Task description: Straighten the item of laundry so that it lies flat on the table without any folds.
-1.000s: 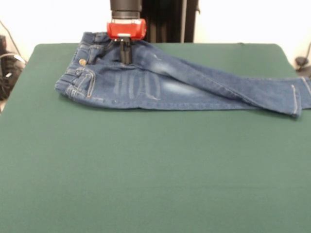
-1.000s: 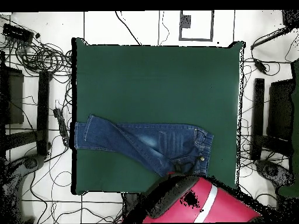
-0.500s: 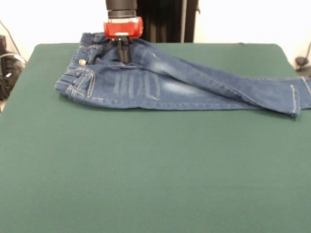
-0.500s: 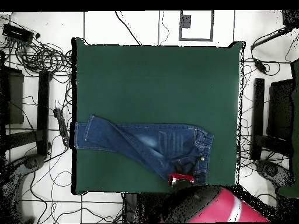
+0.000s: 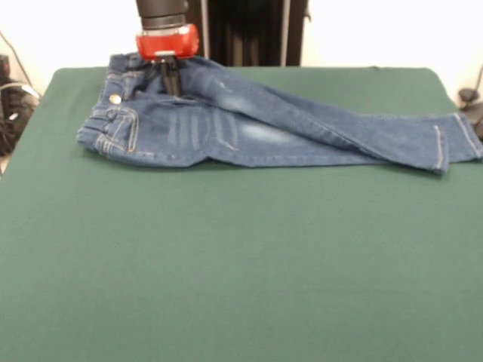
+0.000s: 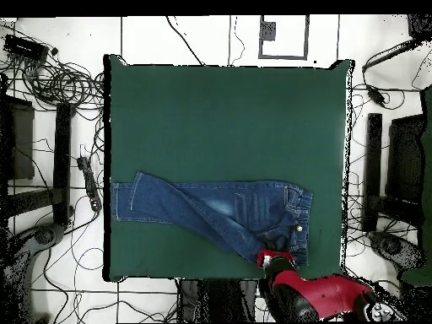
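Note:
The item of laundry [image 5: 256, 128], a small pair of blue jeans, lies along the far part of the green table [image 5: 241, 264], waist at the left and legs reaching right. One leg crosses over the other, and the cuffs [image 5: 445, 143] lie near the right edge. My gripper [image 5: 167, 87] comes down on the far waist area beside the fly, its fingers shut on the denim. In the overhead view the jeans [image 6: 211, 205] stretch across the table [image 6: 228, 110], with the gripper [image 6: 268, 256] at the waist end by the edge nearest the robot.
Tangled cables [image 6: 59, 80] and dark equipment [image 6: 396, 169] lie on the floor around the table's sides. A black stand [image 5: 249, 34] rises behind the far edge. The wide green top in front of the jeans holds nothing else.
My gripper has moved left in the front view and dragged the jeans with it. The waist sits nearer the left edge and the cuffs have come in from the right edge.

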`<state>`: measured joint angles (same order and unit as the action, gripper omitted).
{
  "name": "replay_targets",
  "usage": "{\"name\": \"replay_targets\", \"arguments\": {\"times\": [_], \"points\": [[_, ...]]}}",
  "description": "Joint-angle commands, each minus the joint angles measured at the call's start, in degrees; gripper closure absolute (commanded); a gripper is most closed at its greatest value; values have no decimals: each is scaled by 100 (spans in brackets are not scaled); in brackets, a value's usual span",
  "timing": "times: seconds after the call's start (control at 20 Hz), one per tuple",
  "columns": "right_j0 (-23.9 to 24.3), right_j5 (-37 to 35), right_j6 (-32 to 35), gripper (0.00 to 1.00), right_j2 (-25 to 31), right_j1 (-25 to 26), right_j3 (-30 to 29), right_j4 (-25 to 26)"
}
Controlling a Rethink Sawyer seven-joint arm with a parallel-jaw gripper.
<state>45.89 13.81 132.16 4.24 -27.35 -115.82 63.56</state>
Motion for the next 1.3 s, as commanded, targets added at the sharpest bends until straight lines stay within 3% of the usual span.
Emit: {"name": "replay_targets", "arguments": {"times": [0.05,0.55,0.95,1.3], "points": [[561,-1741,-807,100,1314,-231,388,230],[179,-1256,-365,100,918,-299,429,365],[238,-1379,-411,100,1035,-297,496,490],[1294,-2836,-2191,100,2374,50,614,313]]}}
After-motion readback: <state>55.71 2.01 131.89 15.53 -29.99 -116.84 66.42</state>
